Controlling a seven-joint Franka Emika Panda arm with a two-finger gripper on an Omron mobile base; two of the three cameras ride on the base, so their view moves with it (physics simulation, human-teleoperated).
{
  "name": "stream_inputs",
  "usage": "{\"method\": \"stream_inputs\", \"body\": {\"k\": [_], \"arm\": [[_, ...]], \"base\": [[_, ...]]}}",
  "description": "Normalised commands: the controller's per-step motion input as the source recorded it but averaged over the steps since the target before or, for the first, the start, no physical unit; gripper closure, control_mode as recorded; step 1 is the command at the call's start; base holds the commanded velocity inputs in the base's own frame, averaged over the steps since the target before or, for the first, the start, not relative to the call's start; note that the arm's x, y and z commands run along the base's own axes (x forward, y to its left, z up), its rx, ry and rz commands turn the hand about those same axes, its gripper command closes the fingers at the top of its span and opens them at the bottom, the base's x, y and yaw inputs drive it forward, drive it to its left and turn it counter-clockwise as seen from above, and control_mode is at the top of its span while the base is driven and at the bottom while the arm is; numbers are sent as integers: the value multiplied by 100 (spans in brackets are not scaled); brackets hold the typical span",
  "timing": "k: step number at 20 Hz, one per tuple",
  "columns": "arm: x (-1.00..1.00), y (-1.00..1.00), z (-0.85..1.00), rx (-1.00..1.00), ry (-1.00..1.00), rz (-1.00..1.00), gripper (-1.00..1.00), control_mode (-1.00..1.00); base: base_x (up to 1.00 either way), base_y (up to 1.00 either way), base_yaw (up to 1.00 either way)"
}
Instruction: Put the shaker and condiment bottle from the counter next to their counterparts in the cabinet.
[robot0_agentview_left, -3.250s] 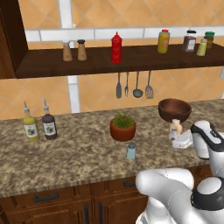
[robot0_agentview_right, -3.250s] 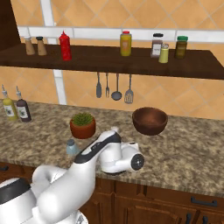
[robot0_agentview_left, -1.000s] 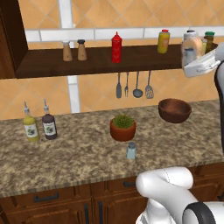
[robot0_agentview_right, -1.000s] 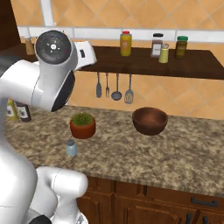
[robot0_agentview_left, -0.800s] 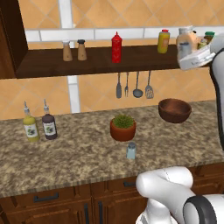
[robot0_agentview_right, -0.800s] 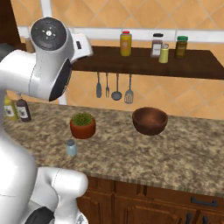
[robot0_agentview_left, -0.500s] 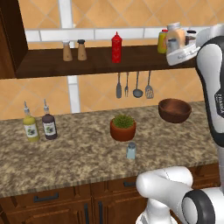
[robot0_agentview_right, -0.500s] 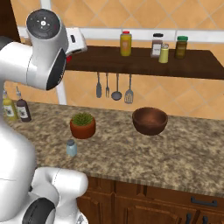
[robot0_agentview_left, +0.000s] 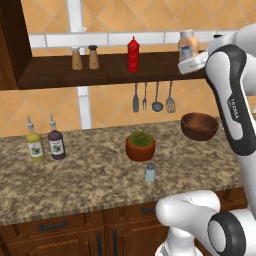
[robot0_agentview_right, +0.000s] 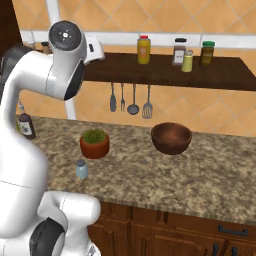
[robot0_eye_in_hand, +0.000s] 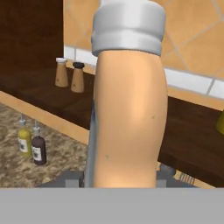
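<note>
A: Since the earlier frames the arm has swung left along the cabinet, bringing the condiment bottle to the upper right of the left base view.

B: Risk?

A: Set down crooked, it may tip or clip the yellow bottle.

B: Gripper?

A: Pinching the bottle. The shaker waits on the counter, lower centre.

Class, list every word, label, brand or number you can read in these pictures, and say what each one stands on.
"FRANKA": printed down the dark panel of the robot arm; small, only roughly legible.
Label on the yellow bottle on the counter: too small to read.
Label on the dark bottle beside it: too small to read.
Peach bottle in the claw: no lettering shows.
</note>
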Motion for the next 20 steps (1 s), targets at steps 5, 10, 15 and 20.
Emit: {"method": "stream_inputs", "body": {"k": [5,10,15,20], "arm": [[61,0,-13,6,-6,0,100,-100],[96,0,3,3,5,0,100,-100],[87,7,-3,1,1,0,100,-100],[52,18,-22,4,0,0,100,-100]], "base": [[0,0,0],[0,0,0],[0,0,0],[0,0,0]]}}
